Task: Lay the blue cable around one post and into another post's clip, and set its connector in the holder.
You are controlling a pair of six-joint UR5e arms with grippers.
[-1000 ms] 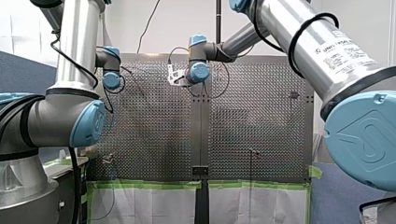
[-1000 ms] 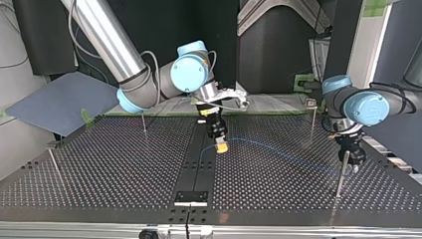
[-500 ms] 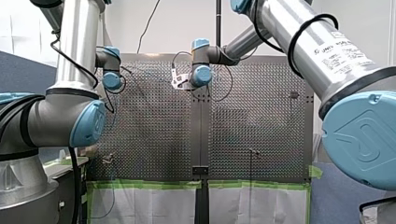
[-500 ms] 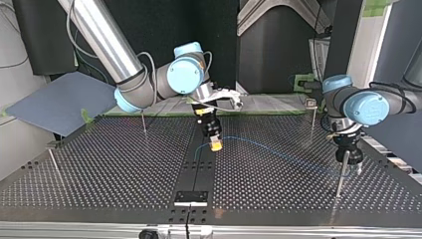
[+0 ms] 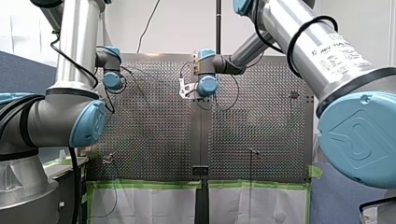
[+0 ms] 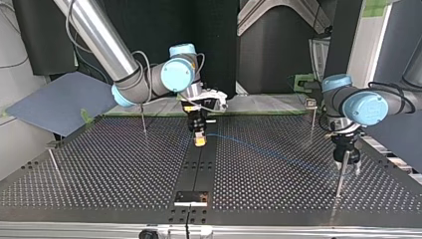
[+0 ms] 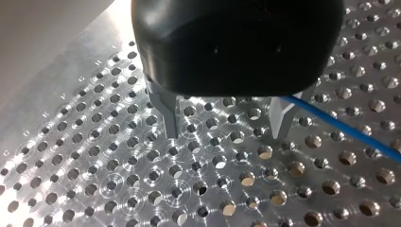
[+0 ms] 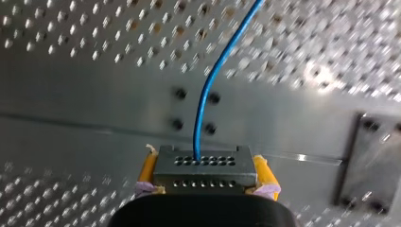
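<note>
In the top view the thin blue cable (image 6: pixel 268 152) runs over the perforated table from my right gripper (image 6: pixel 200 141) to the post (image 6: pixel 340 177) at the right. My right gripper's yellow pads (image 8: pixel 262 172) are shut on the black connector (image 8: pixel 203 168), and the cable (image 8: pixel 208 94) leaves its face. My left gripper (image 6: pixel 347 158) hangs at that post. Its metal fingers (image 7: pixel 170 118) stand open just above the table with nothing between them. The cable (image 7: pixel 340 127) passes beside one finger. A black holder plate (image 6: pixel 191 197) sits near the table's front edge in the top view.
Other thin posts stand on the table in the top view: one (image 6: pixel 144 122) at the back left, one (image 6: pixel 53 164) at the far left, and one with a clip (image 6: pixel 311 114) at the back right. A dark centre strip (image 6: pixel 201 164) runs down the table.
My left gripper has opened and let go of the cable at the post. My right gripper has carried the connector toward the top view's left and back.
</note>
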